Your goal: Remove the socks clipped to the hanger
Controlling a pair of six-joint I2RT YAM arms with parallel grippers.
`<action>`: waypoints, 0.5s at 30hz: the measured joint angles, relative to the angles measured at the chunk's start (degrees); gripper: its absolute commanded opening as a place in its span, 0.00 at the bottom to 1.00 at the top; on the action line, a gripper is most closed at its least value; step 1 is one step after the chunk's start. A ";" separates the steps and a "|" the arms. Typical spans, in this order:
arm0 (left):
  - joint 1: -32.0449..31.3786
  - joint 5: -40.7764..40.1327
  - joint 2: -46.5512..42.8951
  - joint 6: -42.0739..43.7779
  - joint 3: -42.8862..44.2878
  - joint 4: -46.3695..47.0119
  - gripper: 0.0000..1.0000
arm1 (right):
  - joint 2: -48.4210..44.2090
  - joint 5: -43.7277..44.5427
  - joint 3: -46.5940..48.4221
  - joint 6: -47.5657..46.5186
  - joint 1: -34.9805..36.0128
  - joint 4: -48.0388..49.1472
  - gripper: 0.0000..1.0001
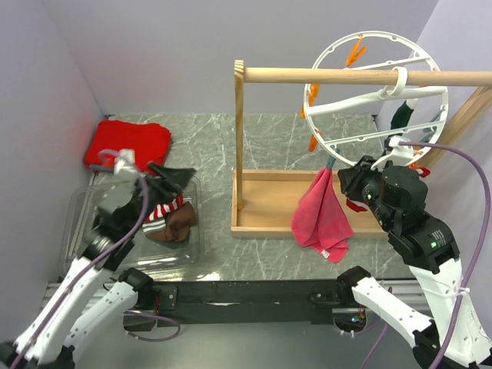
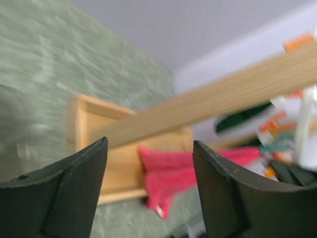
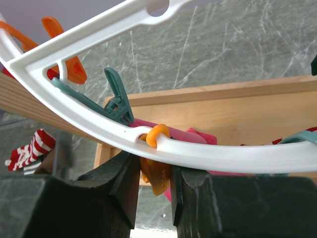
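Striped socks (image 1: 165, 214) binned at table's (image 1: 254, 146) left edge; we are squeezing orange clip (image 3: 153, 181) with right gripper (image 3: 154, 167), left gripper (image 2: 149, 144) agape, empty; green sock (image 1: 400, 115) pending on hanger (image 1: 384, 34).

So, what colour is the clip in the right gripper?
The clip is orange; see right wrist view.

Striped socks (image 1: 167, 211) lie in the tub (image 1: 77, 223); the white hanger (image 1: 399, 77) hangs tilted.
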 measured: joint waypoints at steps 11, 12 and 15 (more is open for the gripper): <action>-32.33 0.79 13.20 5.20 -6.12 28.13 0.92 | 0.81 -3.15 1.36 0.79 0.00 0.26 0.04; -35.12 -1.51 14.67 6.58 -6.12 30.10 0.98 | 0.81 -3.28 1.36 0.81 0.00 0.26 0.04; -42.86 -10.34 22.43 12.24 -5.03 36.06 0.97 | 0.81 -3.56 1.36 1.01 0.00 0.26 0.05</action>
